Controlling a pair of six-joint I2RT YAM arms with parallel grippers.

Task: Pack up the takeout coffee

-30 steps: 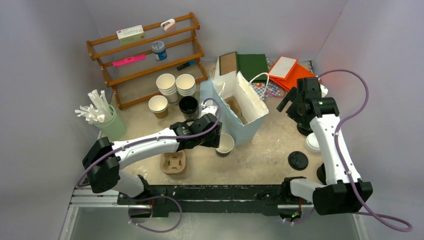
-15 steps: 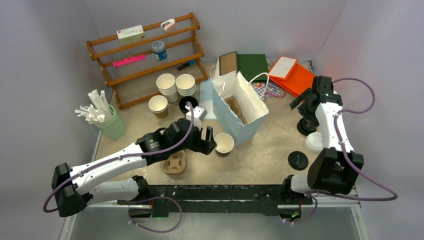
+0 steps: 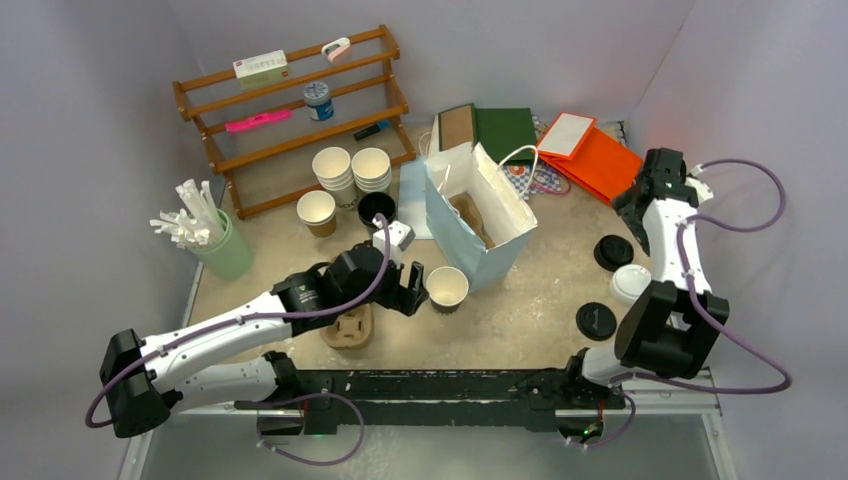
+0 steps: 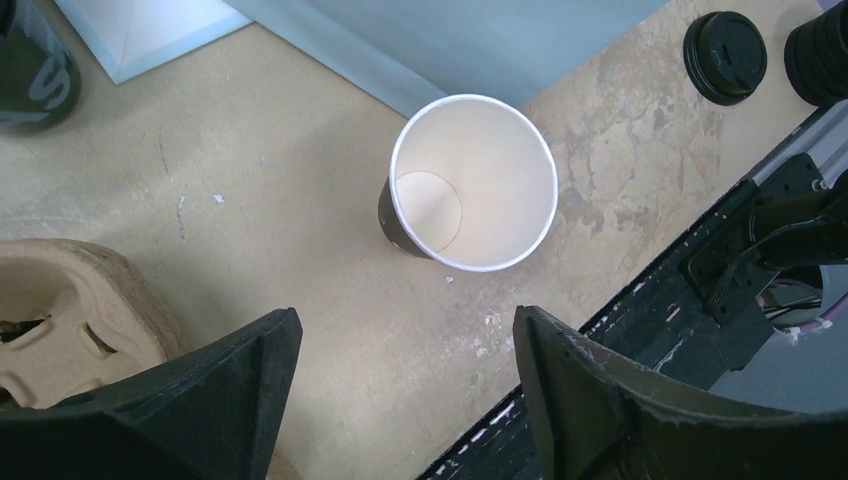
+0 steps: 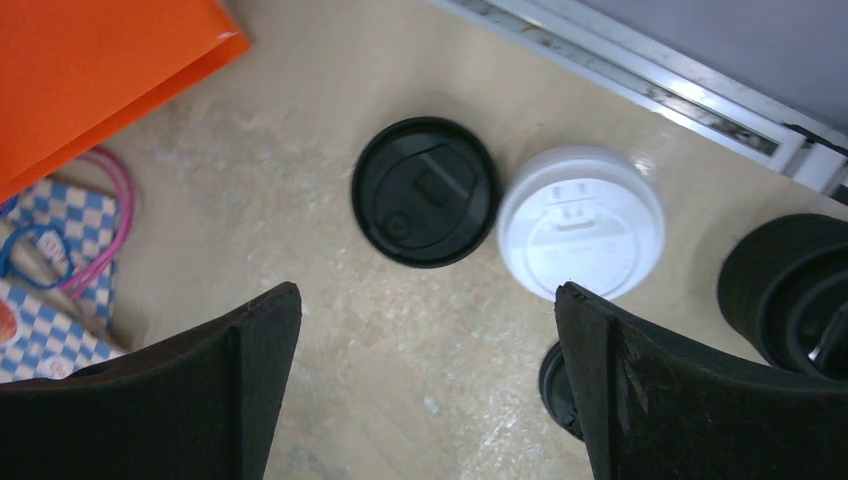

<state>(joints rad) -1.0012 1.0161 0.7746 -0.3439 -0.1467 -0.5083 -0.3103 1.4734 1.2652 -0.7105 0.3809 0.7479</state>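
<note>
Beige table [image 3: 520,310], wooden rack [image 3: 300,110], blue bag [image 3: 480,215], open cup [image 3: 447,288], black lids [image 3: 612,252], takeout coffee [image 3: 628,283]

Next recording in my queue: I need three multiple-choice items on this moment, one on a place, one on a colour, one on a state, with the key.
1. Where does the lidless cup stand? A on the wooden rack; B on the table ahead of the left gripper; C in the cardboard carrier.
2. What colour is the lid beside the white lid? A orange; B green; C black.
3. How is the right gripper? A open, empty; B shut on a lid; C shut on the cup.
Key: 1 B, the left wrist view shows it on bare table. 2 C, a black lid lies next to it. 3 A, its fingers stand wide apart above the lids.
</note>
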